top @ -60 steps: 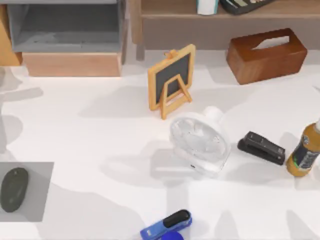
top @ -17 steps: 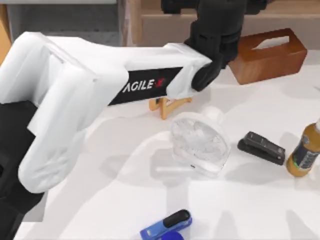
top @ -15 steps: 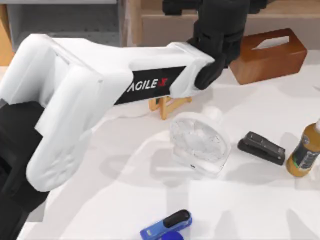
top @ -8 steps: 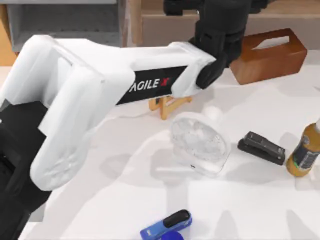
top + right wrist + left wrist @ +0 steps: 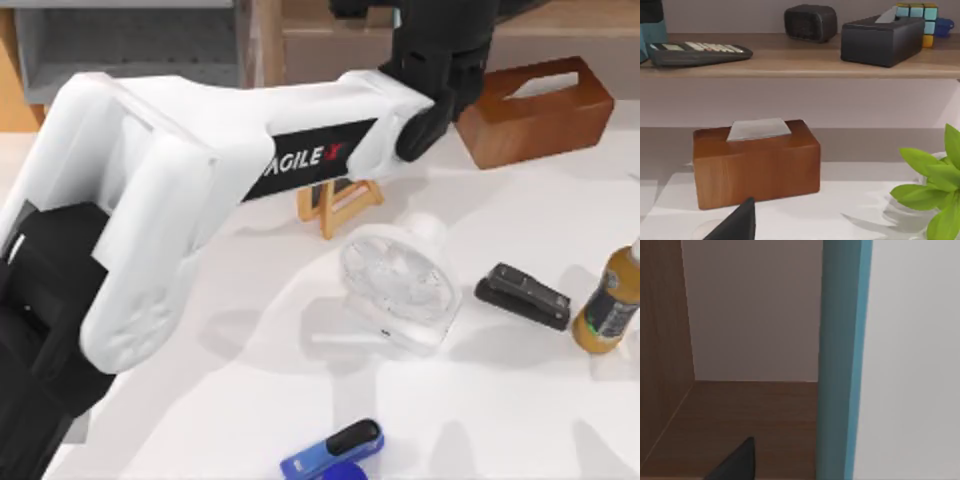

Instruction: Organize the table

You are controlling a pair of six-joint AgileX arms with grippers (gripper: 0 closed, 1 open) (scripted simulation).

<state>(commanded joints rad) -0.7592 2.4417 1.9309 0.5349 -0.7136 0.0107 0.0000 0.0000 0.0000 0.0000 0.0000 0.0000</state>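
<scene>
My left arm (image 5: 300,150) stretches over the white table (image 5: 200,400) to the far wooden shelf (image 5: 560,25), its gripper hidden so I cannot tell its opening; its forearm, low over the little chalkboard easel (image 5: 340,205), could topple it, while a teal upright (image 5: 842,360) blocks the left wrist view.

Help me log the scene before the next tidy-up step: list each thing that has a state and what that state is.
left arm: stretched across the table, wrist at the shelf.
small chalkboard easel: upright, partly under the arm.
clear fan: standing on the table.
black stapler: closed, flat.
brown bottle: upright, capped.
wooden tissue box: upright, tissue showing.
blue stapler: closed, flat.
</scene>
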